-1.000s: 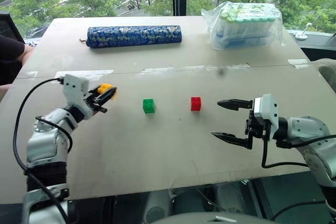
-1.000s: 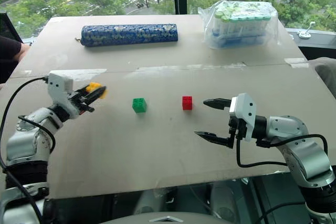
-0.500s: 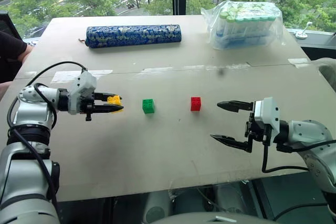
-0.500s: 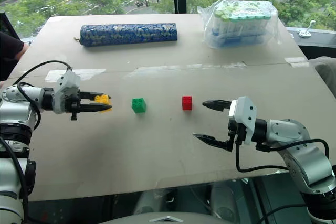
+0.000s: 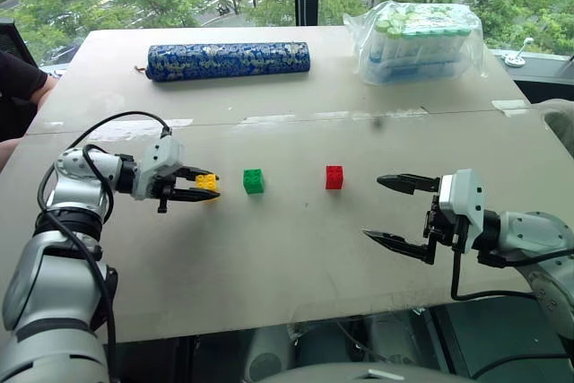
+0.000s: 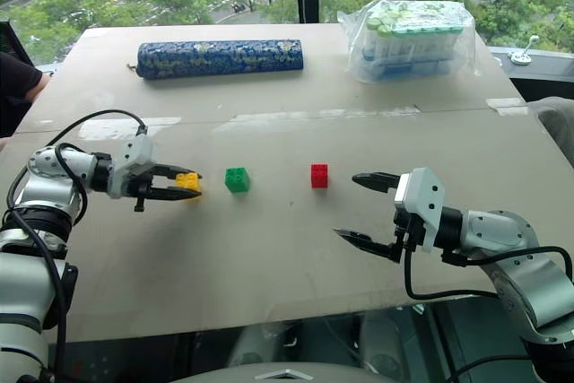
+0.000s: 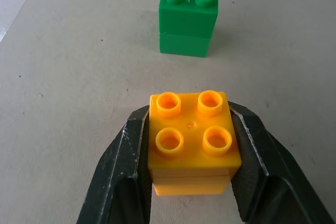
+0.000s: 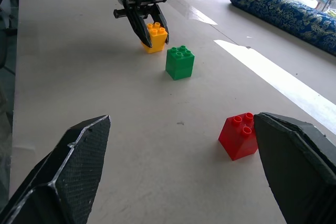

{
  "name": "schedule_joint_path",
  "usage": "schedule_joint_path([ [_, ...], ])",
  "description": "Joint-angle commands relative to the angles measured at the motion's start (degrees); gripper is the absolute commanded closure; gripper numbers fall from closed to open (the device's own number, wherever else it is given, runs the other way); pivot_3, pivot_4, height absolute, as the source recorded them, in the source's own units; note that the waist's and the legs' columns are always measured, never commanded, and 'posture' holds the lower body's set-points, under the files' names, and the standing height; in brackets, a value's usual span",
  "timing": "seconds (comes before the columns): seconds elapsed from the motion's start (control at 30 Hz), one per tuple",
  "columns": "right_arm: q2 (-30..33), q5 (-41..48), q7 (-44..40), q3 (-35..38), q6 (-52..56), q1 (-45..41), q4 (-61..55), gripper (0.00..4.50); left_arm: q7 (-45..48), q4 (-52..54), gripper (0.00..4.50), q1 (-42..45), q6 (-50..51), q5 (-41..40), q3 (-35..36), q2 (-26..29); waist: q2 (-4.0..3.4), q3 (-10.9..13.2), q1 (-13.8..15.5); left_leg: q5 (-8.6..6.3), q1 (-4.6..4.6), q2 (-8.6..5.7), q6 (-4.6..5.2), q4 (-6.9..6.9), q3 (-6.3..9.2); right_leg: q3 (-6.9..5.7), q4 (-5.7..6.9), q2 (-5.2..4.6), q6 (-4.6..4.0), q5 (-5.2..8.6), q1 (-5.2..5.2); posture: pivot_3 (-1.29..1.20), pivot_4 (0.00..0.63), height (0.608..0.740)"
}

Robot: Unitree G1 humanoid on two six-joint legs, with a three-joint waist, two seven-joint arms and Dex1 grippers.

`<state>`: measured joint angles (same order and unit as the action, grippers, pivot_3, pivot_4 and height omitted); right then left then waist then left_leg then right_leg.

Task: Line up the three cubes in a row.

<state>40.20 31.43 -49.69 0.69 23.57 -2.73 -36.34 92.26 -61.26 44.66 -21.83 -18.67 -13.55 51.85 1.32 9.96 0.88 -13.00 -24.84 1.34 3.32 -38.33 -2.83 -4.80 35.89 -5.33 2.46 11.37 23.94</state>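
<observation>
My left gripper (image 5: 213,186) is shut on the yellow cube (image 5: 207,183), studs up, low over the table just left of the green cube (image 5: 254,181). In the left wrist view the black fingers (image 7: 126,166) clamp the yellow cube (image 7: 191,140) on both sides, with the green cube (image 7: 189,14) a short gap ahead. I cannot tell whether the yellow cube touches the table. The red cube (image 5: 334,177) stands further right, level with the green one. To the right of the red cube, my right gripper (image 5: 373,207) is open and holds nothing.
A long blue patterned roll (image 5: 229,61) lies at the back left and a clear bag of green-capped bottles (image 5: 420,40) at the back right. A person's arm (image 5: 20,87) shows at the table's left edge. The table's front edge (image 5: 269,316) is near.
My left gripper has swung right and down with the yellow cube, turning until it points sideways at the green cube. The right gripper has stayed in place, still open.
</observation>
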Motion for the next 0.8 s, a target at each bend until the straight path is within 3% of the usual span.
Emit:
schedule_joint_path([
  [0.03,0.59,1.07,0.18,1.59,-0.16,0.03,-2.55,0.00,0.24,-0.71,3.19,1.70,-1.01,-1.00,0.91,0.29,0.00,0.00,0.04,0.00,0.00,0.00,0.00,0.00,0.00,0.00,0.00,0.00,0.00,0.00,0.00,0.00,0.150,0.740],
  [0.7,1.83,2.47,0.59,2.49,0.87,1.21,-3.74,0.00,0.24,-5.71,3.19,4.30,-3.17,3.60,1.51,-0.34,0.02,-0.01,0.03,0.00,0.01,0.00,0.01,-0.01,0.02,-0.01,0.02,0.02,0.02,0.00,-0.02,0.00,0.150,0.740],
  [0.73,1.89,2.55,0.57,2.57,0.90,1.30,-3.81,0.00,0.24,-5.84,2.15,4.30,-3.05,3.74,1.59,-0.37,0.02,-0.01,0.03,0.00,0.01,0.00,0.01,-0.01,0.02,-0.01,0.02,0.02,0.02,0.00,-0.02,0.00,0.150,0.740],
  [0.8,1.98,2.69,0.58,2.60,0.95,1.40,-3.89,0.00,0.24,-6.29,1.35,4.39,-3.80,4.37,2.16,-0.45,0.02,-0.01,0.00,0.00,0.01,0.00,0.01,-0.01,0.02,-0.01,0.02,0.02,0.02,0.00,-0.02,0.00,0.150,0.740],
])
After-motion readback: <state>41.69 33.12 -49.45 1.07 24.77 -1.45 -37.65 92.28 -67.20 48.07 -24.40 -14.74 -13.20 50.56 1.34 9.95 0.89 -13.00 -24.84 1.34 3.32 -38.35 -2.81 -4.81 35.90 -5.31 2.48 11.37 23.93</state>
